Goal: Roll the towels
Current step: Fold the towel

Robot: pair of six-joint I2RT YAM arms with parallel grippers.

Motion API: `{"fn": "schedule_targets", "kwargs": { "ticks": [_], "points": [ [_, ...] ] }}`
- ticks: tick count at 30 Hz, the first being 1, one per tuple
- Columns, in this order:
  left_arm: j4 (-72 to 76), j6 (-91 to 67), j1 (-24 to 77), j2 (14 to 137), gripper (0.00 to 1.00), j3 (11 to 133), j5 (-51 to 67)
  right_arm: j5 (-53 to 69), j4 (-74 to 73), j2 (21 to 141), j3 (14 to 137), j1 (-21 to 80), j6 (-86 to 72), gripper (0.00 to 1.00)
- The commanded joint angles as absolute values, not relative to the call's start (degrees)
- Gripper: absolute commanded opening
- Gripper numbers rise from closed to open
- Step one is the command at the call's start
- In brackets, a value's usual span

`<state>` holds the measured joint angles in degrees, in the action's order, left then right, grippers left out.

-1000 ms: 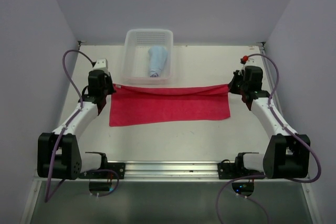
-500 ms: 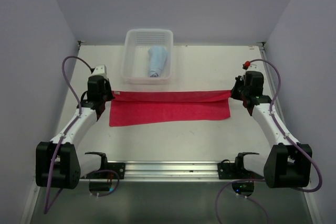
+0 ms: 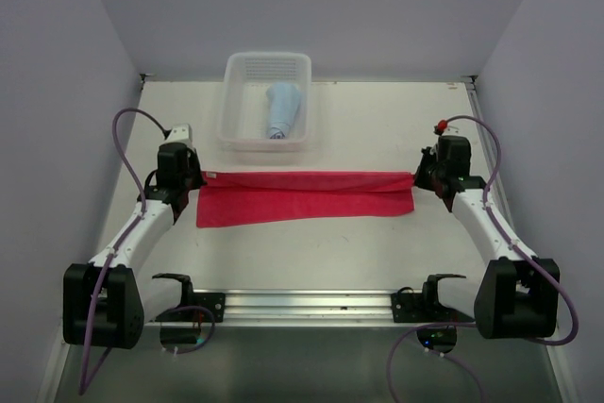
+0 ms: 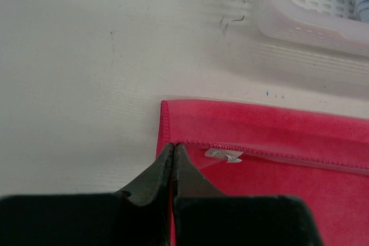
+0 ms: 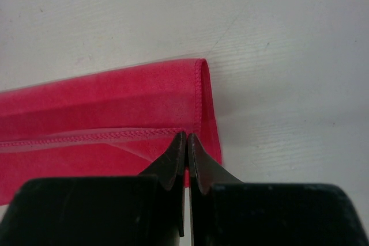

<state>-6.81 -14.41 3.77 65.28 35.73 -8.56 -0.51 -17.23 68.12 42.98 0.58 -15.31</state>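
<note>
A bright pink-red towel [image 3: 302,203] lies spread across the middle of the table, with its far edge folded back over itself. My left gripper [image 3: 199,177] is shut on the left corner of that folded hem [image 4: 173,145]. On the right corner of the same hem my right gripper [image 3: 418,179] is also shut [image 5: 187,136]. The wrist views show the pink-red towel [image 4: 277,136] [image 5: 104,102] doubled under the jaws, with a small white tag [image 4: 225,155] beside the left jaws. The light blue towel [image 3: 283,110] lies rolled inside the basket.
The white mesh basket [image 3: 231,73] stands at the back centre, just beyond the red towel; its corner [image 4: 305,27] shows in the left wrist view. Purple walls close in the sides and the back. A metal rail [image 3: 302,304] runs along the near edge.
Both grippers have drawn toward the near side with the towel's far edge, so the fold lies further over the towel. The visible red area has become narrower.
</note>
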Motion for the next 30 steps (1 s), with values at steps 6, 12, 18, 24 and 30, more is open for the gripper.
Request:
{"fn": "schedule_targets", "kwargs": {
  "ticks": [6,12,18,24,30],
  "points": [
    [-7.47,-15.64,3.25,63.72,0.0,34.19,-7.12,-2.2,-18.45,67.06,41.57,0.26,-16.08,0.0],
    [-7.56,-15.73,3.25,63.46,0.0,33.75,-5.71,-2.2,-18.02,67.32,40.52,0.26,-16.35,0.0],
    [-7.91,-15.82,3.25,63.19,0.0,33.31,-5.1,-2.02,-18.02,67.5,39.2,0.26,-16.7,0.02],
    [-7.65,-15.82,3.34,63.72,0.0,33.13,-4.22,-1.76,-18.45,67.67,38.58,0.26,-17.05,0.07],
    [-7.82,-15.38,3.51,63.81,0.0,33.22,-3.25,-0.53,-19.95,67.85,38.5,0.26,-17.05,0.16]
  ]
}}
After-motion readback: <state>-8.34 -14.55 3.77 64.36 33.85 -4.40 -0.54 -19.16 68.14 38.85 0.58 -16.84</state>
